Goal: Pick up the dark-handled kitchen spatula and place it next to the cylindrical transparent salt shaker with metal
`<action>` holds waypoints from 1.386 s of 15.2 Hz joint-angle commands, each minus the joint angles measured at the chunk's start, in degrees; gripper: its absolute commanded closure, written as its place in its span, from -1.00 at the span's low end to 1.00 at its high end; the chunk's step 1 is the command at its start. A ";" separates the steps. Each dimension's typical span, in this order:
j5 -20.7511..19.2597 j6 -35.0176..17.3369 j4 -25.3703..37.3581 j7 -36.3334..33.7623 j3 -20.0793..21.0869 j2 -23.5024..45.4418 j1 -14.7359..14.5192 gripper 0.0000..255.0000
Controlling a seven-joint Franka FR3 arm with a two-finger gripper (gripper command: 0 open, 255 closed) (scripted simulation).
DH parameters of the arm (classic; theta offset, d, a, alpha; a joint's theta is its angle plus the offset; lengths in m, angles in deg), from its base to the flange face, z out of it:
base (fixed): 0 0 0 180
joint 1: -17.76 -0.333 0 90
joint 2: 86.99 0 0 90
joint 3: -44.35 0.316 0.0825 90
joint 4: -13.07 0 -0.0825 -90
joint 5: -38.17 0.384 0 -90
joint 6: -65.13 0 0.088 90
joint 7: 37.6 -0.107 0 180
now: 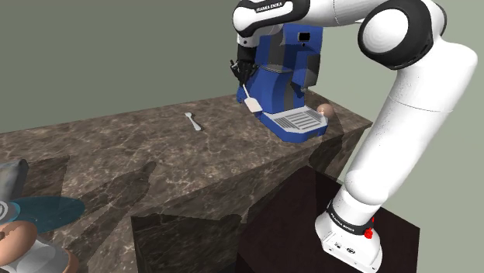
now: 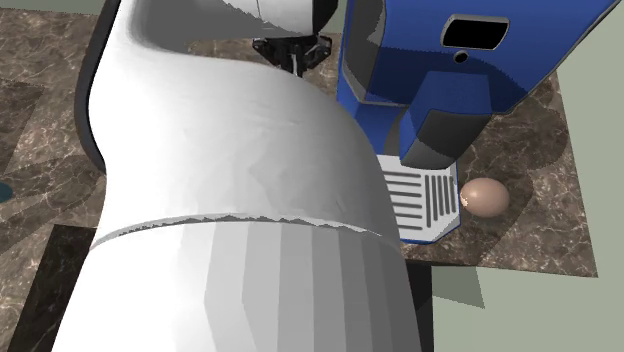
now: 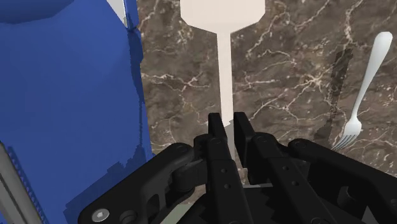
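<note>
Over the counter (image 1: 155,155), gripper (image 3: 228,125) clasps spatula (image 3: 224,57), blade pointing down.

In the second exterior view the white arm (image 2: 230,200) bulks across the near left and middle. Beyond it, at the far top, the black jaws clasp the thin pale handle of the spatula (image 2: 297,62). On the right a blue coffee machine (image 2: 400,70) stands on the dark marbled counter (image 2: 560,200), with 1 tan egg (image 2: 485,196) just beside its white slotted drip tray (image 2: 420,205).
</note>
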 commanded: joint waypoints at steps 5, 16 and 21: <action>-0.01 4.59 4.40 -0.03 0.02 -0.16 -0.03 1.00; -0.13 12.21 11.56 -1.13 0.54 -0.62 -0.65 1.00; -0.67 11.07 4.48 -7.23 3.51 -6.47 -3.72 1.00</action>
